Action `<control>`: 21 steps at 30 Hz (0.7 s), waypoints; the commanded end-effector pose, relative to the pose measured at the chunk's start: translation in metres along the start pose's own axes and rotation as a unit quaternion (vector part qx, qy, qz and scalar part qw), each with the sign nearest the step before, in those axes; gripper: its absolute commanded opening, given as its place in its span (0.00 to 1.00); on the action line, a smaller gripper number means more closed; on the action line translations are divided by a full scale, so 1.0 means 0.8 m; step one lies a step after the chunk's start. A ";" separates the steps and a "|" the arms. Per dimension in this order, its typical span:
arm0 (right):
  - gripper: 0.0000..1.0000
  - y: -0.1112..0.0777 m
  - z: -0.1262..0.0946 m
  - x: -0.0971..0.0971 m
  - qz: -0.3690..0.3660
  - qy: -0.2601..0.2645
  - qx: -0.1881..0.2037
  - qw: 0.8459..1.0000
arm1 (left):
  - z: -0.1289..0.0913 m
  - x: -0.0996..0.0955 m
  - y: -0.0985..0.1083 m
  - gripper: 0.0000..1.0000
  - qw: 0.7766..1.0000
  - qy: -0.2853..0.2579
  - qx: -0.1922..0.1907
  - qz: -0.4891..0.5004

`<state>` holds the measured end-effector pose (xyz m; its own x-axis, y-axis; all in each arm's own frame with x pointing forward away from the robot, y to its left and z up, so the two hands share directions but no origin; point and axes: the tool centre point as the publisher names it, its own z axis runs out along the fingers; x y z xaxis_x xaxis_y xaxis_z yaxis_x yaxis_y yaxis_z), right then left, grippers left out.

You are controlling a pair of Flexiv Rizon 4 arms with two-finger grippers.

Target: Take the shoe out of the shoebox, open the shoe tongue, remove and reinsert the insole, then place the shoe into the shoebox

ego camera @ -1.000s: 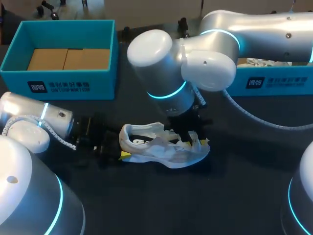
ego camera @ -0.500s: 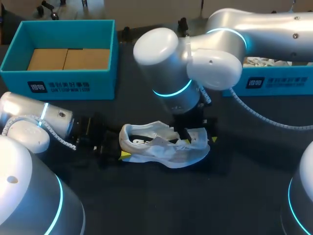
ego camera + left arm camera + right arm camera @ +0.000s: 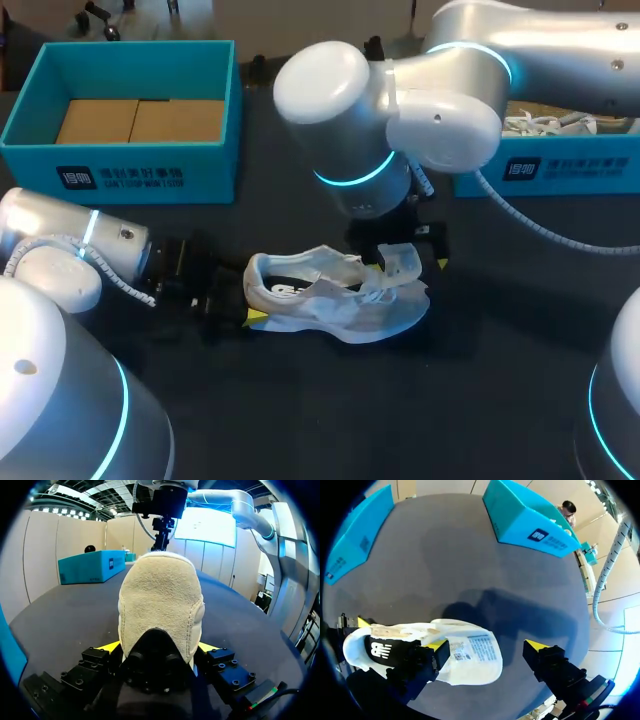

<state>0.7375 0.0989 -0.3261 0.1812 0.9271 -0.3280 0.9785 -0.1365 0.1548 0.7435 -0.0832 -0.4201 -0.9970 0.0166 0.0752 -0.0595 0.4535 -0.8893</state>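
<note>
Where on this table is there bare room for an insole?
Widest bare patch: the table on the shoe's near side. A narrower strip runs between the shoe and the left shoebox. Crowded at the shoe: left gripper on its heel, right gripper over its tongue.

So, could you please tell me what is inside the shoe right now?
A black insole with a white logo lies inside the shoe at the heel. Further forward, the raised tongue and one finger of the right gripper cover the inside.
</note>
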 end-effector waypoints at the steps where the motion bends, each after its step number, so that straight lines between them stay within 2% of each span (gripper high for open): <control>1: 0.99 -0.003 -0.020 0.010 0.121 -0.010 -0.015 0.993 | -0.001 0.000 0.001 0.00 1.000 0.001 -0.001 0.000; 12: 1.00 0.021 -0.064 0.026 0.078 -0.009 -0.054 0.995 | -0.001 0.000 0.001 0.00 1.000 0.001 -0.001 0.000; 15: 0.95 0.028 -0.075 0.030 0.058 -0.005 -0.064 0.996 | -0.001 0.000 0.001 0.00 1.000 0.001 -0.001 0.000; 18: 0.80 0.035 -0.085 0.036 0.035 0.001 -0.072 0.997 | -0.001 0.000 0.001 0.00 1.000 0.001 -0.001 0.000; 19: 0.72 0.036 -0.088 0.037 0.027 0.007 -0.076 0.997 | -0.001 0.000 0.001 0.00 1.000 0.001 -0.001 0.000; 20: 0.57 0.038 -0.092 0.039 0.021 0.013 -0.082 0.996 | -0.001 0.000 0.001 0.00 1.000 0.001 -0.001 0.000; 21: 0.47 0.039 -0.096 0.041 0.011 0.016 -0.085 0.996 | -0.001 0.000 0.001 0.00 1.000 0.001 -0.001 0.000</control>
<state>0.7717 0.1467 -0.2645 0.1400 0.9401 -0.3108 0.9569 -0.0479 0.2863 0.7435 -0.0833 -0.4201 -0.9970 0.0167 0.0751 -0.0594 0.4534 -0.8893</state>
